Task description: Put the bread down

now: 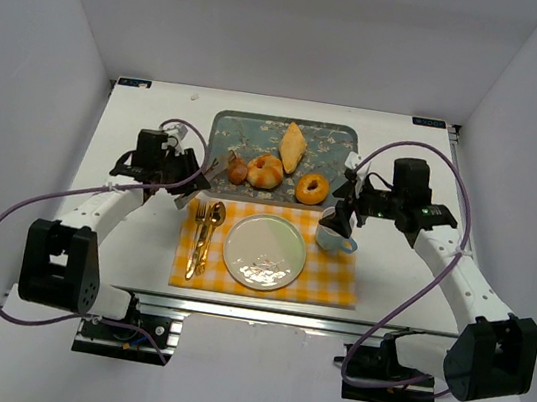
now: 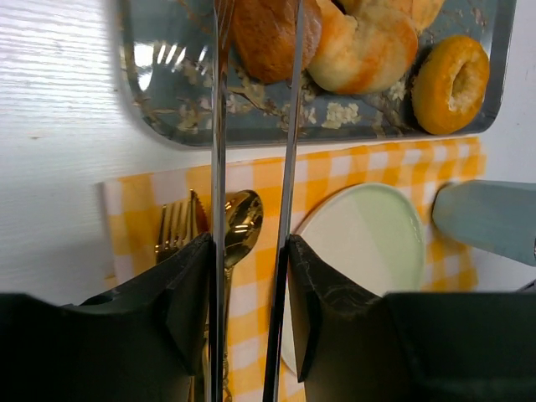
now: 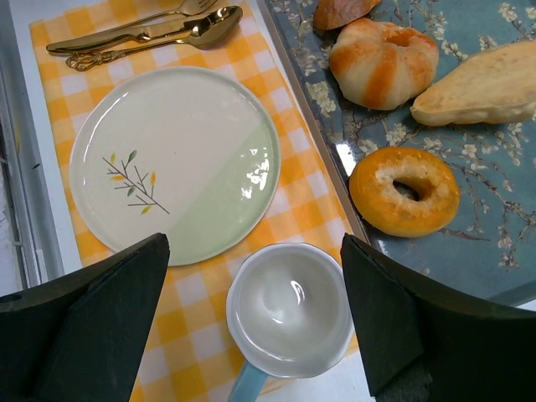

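My left gripper (image 2: 249, 251) is closed on thin metal tongs (image 2: 219, 126). Their blades stand on either side of the bread (image 2: 264, 33), at the left end of the tray (image 2: 167, 100). I cannot tell if they pinch it. I should squeeze gently, lift straight up, then bring it near, probably to the plate (image 2: 368, 234).
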Controlling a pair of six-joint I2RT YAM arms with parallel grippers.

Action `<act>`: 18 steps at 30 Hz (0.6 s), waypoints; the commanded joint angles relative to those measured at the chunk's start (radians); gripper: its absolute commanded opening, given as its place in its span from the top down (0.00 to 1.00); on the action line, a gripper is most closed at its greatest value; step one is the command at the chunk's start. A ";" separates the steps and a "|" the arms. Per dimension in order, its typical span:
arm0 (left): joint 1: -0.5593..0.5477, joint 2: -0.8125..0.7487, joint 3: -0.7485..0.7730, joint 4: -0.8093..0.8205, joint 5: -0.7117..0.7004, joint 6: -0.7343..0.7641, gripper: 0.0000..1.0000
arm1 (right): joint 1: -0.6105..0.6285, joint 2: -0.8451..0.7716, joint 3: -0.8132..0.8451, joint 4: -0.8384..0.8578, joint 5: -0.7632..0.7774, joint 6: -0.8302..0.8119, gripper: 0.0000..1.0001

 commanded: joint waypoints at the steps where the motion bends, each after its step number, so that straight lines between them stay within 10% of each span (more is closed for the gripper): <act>1: -0.038 0.029 0.064 0.028 0.008 -0.028 0.51 | -0.009 -0.040 -0.016 0.032 -0.021 0.008 0.12; 18: -0.105 0.075 0.131 -0.075 -0.122 -0.028 0.45 | -0.026 -0.069 -0.046 0.043 -0.033 0.010 0.12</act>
